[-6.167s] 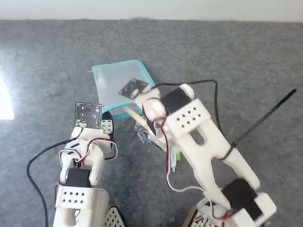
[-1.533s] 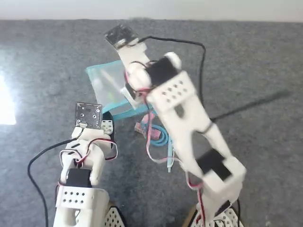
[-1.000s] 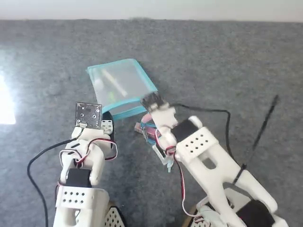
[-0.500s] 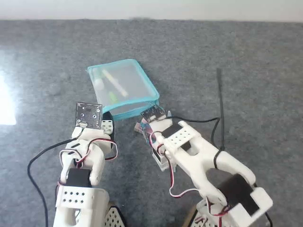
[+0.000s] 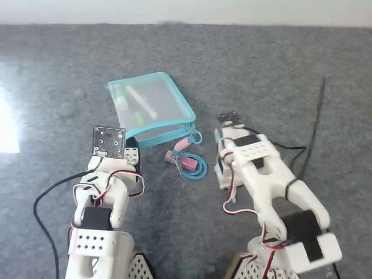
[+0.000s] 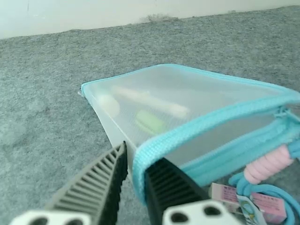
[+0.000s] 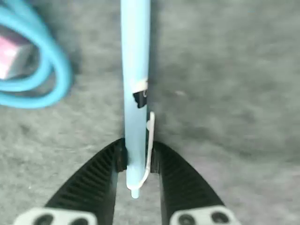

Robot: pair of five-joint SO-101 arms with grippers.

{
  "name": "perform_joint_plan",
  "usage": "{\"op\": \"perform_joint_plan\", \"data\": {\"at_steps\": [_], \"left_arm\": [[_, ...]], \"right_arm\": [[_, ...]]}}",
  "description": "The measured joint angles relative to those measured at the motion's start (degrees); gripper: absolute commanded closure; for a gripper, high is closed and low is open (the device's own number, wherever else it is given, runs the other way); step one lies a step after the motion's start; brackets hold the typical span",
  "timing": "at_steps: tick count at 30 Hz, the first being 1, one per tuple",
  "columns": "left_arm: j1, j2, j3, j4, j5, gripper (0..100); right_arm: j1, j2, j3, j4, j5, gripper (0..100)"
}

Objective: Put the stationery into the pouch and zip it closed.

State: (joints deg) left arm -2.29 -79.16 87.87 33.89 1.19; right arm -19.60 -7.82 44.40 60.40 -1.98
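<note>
Pinches the pouch (image 6: 201, 105) by one near corner with the left gripper (image 6: 137, 164), clenching its ribbed fingers (image 6: 101, 183) hard on the teal zip edge (image 6: 206, 123). Has the rest of the pouch lying flat on the grey carpet (image 5: 290, 70). Carries inside the pouch, visible through its clear wall, a long white stick (image 6: 150, 101), a short green piece (image 6: 150, 122) just beside that stick, and a pale rounded lump (image 6: 108, 104) in the pouch's far corner. Cannot tell whether the pouch's zip is drawn shut along its whole length. Grasps a pale blue pen (image 7: 135, 79) in the right gripper (image 7: 136, 161), clamped tight on the barrel at the clip end. Shows the pen's white clip (image 7: 150, 136) along one side of the barrel, caught partly between the closed fingers. Holds that pen outside the pouch, well apart from it, off the pouch's zip-pull end and nearer the arms' bases. Cannot tell whether the pen touches the carpet. Has a pink coiled tag (image 5: 185, 143) lying right at the pouch's zip-pull corner, against the teal edge. Has a blue cord loop (image 5: 197, 167) lying just beyond that coil, near the pouch but clear of its wall, between the pouch and the held pen. Has a small pink block (image 5: 175, 158) lying against the cord loop, just beside the pouch's near long edge
</note>
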Motion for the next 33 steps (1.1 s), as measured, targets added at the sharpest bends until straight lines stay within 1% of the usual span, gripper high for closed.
{"op": "perform_joint_plan", "data": {"at_steps": [7,10,13,18,20,23,29,33], "left_arm": [[0.0,0.0,0.0,0.0,0.0,99],[0.0,0.0,0.0,0.0,0.0,99],[0.0,0.0,0.0,0.0,0.0,99],[0.0,0.0,0.0,0.0,0.0,99],[0.0,0.0,0.0,0.0,0.0,99],[0.0,0.0,0.0,0.0,0.0,99],[0.0,0.0,0.0,0.0,0.0,99],[0.0,0.0,0.0,0.0,0.0,99]], "right_arm": [[1.1,-18.1,-0.1,0.5,8.2,99.1],[0.2,-25.1,-4.0,5.9,9.4,99.2],[-4.7,-27.5,-12.1,14.2,10.9,99.2],[-17.2,-24.4,-25.4,29.2,14.7,99.1],[-20.7,-20.6,-29.5,34.8,15.0,99.1],[-22.4,-14.2,-34.0,39.7,15.7,99.1],[-22.5,-7.7,-34.8,40.2,18.7,99.1],[-22.5,-5.6,-34.8,40.3,18.9,99.1]]}}
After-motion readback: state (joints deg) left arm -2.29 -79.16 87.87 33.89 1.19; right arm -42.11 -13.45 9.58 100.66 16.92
